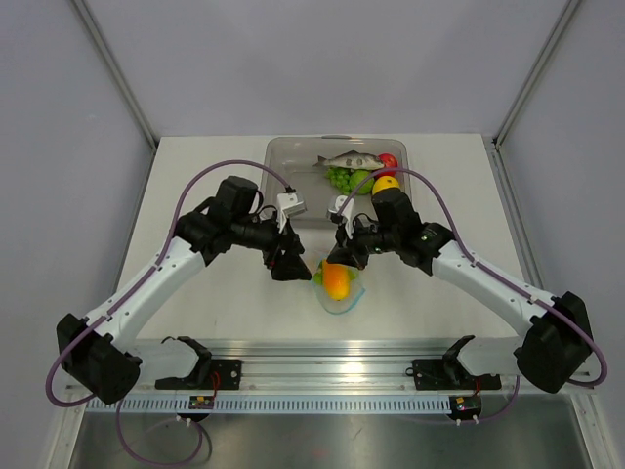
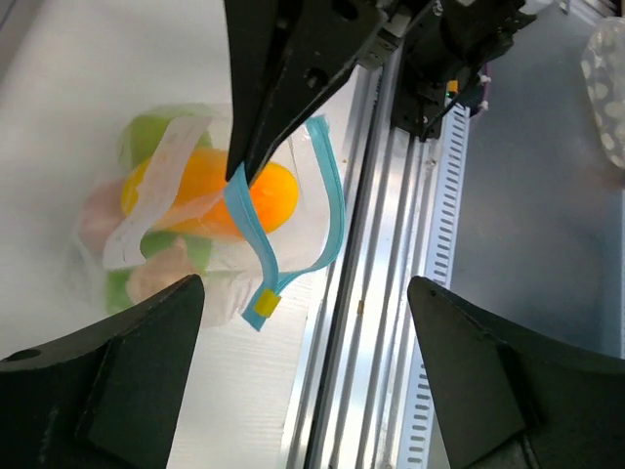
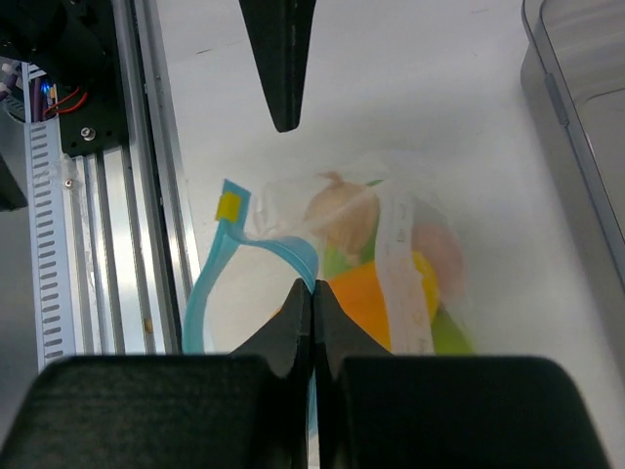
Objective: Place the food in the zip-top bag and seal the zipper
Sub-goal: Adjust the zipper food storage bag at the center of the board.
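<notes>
The clear zip-top bag (image 1: pixel 339 293) is between the arms. It holds an orange-yellow mango (image 1: pixel 337 280), green fruit (image 2: pixel 146 137) and pinkish pieces (image 3: pixel 337 220). Its light blue zipper (image 2: pixel 332 195) gapes open in a loop with a yellow tab at its end. My right gripper (image 3: pixel 313 288) is shut on one strip of the zipper (image 3: pixel 293 256) and stands over the bag in the top view (image 1: pixel 342 259). My left gripper (image 2: pixel 305 288) is open wide and empty, just left of the bag (image 1: pixel 290 266).
A rigid clear grey tray (image 1: pixel 293 161) at the back holds a toy fish (image 1: pixel 352 159), green grapes (image 1: pixel 342 179) and red and yellow pieces (image 1: pixel 387 174). The aluminium rail (image 1: pixel 332 371) runs along the near edge, close to the bag's mouth.
</notes>
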`<state>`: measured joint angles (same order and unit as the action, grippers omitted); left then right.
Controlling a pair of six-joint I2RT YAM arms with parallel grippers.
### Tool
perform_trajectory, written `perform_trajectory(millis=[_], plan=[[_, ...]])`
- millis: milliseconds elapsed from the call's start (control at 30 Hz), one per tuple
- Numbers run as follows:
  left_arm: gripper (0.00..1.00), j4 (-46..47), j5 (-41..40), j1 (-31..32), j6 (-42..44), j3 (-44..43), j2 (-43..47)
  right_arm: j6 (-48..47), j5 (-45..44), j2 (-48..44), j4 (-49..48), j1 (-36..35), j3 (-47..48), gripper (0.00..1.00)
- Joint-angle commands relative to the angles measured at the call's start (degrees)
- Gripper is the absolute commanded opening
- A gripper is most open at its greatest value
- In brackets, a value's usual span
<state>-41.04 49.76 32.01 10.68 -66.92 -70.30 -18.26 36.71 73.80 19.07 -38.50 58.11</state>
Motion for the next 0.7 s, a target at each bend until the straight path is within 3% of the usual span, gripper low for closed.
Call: perform_trajectory(millis=[0,167,300,367,533,667], plan=[[0.87,8.5,-4.0,-0.9,-5.3,4.1,3.6,-0.6,2.1,0.8,-5.2,-0.5,0.1,0.0],[0.86,21.1,-11.4,-1.5,-13.7,13.3,11.7,-2.9,3.4,4.4,-3.8,-0.4,1.5,0.0],[0.82,32.5,-22.5,-1.4,-16.7,26.3,19.2,-5.2,4.8,7.1,-0.1,0.2,3.9,0.0],[0.76,36.2,-24.4,-1.1,-15.3,30.4,24.1,-5.8,5.6,8.3,1.1,0.9,4.8,0.0],[0.75,40.2,-26.7,1.2,-4.1,39.0,34.2,-6.1,6.9,9.1,1.6,1.9,4.5,0.0],[0.74,39.6,-28.8,2.8,-0.1,40.5,33.5,-6.0,7.1,9.3,1.7,2.6,4.2,0.0]])
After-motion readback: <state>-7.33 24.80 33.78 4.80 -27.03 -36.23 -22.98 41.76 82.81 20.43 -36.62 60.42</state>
